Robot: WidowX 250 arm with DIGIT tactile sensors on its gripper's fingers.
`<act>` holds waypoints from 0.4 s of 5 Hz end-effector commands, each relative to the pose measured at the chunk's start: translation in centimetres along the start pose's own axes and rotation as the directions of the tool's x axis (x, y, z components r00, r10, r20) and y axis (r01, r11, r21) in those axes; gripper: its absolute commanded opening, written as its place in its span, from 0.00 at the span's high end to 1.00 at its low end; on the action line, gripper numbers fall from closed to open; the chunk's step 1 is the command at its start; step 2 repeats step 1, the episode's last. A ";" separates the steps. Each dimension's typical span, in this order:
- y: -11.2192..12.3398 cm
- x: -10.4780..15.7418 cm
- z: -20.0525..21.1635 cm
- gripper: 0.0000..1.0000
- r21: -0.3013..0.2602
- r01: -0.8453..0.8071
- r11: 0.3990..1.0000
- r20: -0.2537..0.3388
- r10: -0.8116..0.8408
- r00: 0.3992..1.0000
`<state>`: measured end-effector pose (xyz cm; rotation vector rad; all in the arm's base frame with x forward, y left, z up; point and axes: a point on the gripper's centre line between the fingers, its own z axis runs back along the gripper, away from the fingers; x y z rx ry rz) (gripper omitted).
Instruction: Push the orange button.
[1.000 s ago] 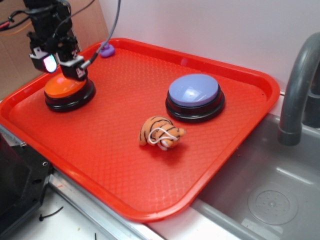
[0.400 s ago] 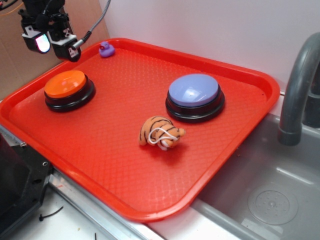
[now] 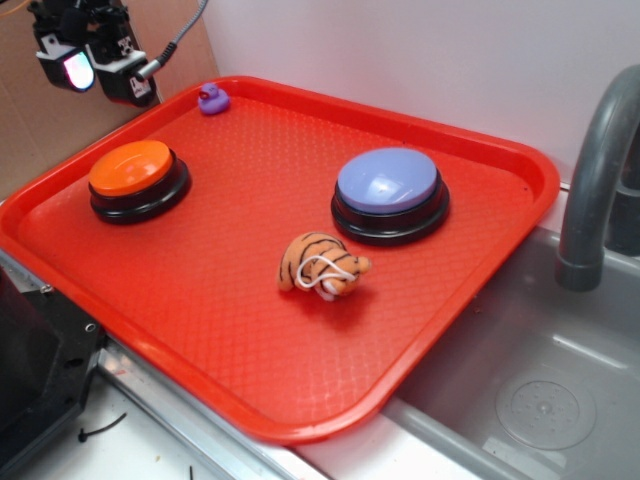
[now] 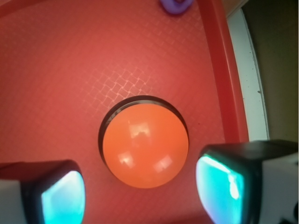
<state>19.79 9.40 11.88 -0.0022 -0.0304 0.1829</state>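
The orange button (image 3: pixel 131 168), a glossy orange dome on a black round base, sits at the left end of the red tray (image 3: pixel 300 380). In the wrist view the orange button (image 4: pixel 145 144) lies below and between the two fingers. My gripper (image 3: pixel 97 78) hangs in the air well above the button, at the top left, clear of it. Its jaws stand wide apart and hold nothing. In the wrist view the gripper (image 4: pixel 140 196) shows its glowing cyan pads (image 4: pixel 219 189) at the bottom corners.
A lavender-blue button (image 3: pixel 388 182) sits mid-tray. A small striped plush tiger (image 3: pixel 320 266) lies in front of it. A tiny purple duck (image 3: pixel 211 98) stands at the tray's far left corner. A grey sink (image 3: pixel 540 400) and faucet (image 3: pixel 600 150) are at the right.
My gripper has risen off the orange button, where it rested a second ago, and moved up and left. The button and other objects have not moved.
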 end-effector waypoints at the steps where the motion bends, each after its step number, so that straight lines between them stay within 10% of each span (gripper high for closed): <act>1: -0.9 0.1 4.0 0.00 0.079 0.013 0.997 0.067 -0.018 0.998; 2: -0.9 0.1 4.0 0.00 0.079 0.013 0.997 0.067 -0.018 0.998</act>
